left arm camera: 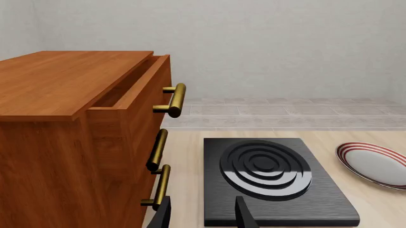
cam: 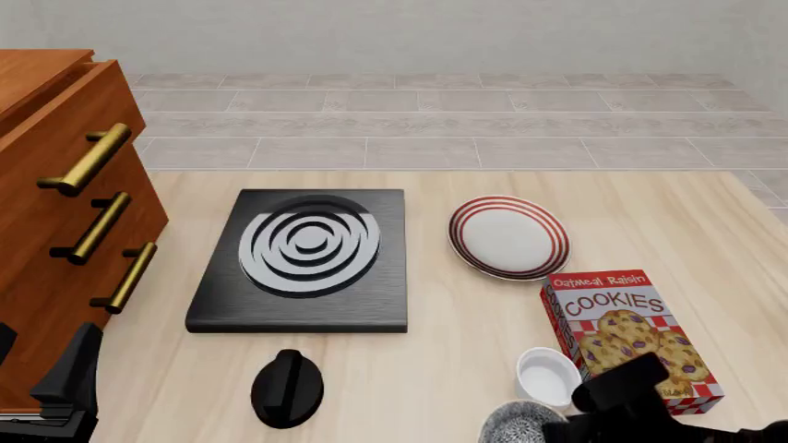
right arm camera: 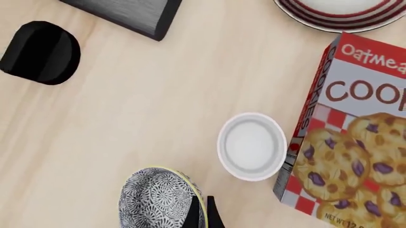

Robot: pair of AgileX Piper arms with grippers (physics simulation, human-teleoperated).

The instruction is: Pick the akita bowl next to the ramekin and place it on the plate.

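Observation:
The akita bowl (right arm camera: 159, 198), speckled grey and white, sits at the near table edge beside the white ramekin (right arm camera: 252, 145). In the front view the akita bowl (cam: 515, 426) lies just nearer than the ramekin (cam: 548, 374). My right gripper (right arm camera: 202, 214) has its two fingers pressed close together over the bowl's rim. From the front, the right gripper (cam: 551, 426) reaches in from the right. The red-ringed plate (cam: 508, 236) lies farther back, empty. My left gripper (left arm camera: 203, 216) is open and holds nothing, near the cabinet's front.
A cookie box (cam: 630, 337) lies right of the ramekin. A black knob-shaped object (cam: 287, 388) sits at the near centre-left. A black burner slab (cam: 308, 258) lies left of the plate. A wooden drawer cabinet (cam: 62, 212) stands at the left, with its top drawer (left arm camera: 136, 88) ajar.

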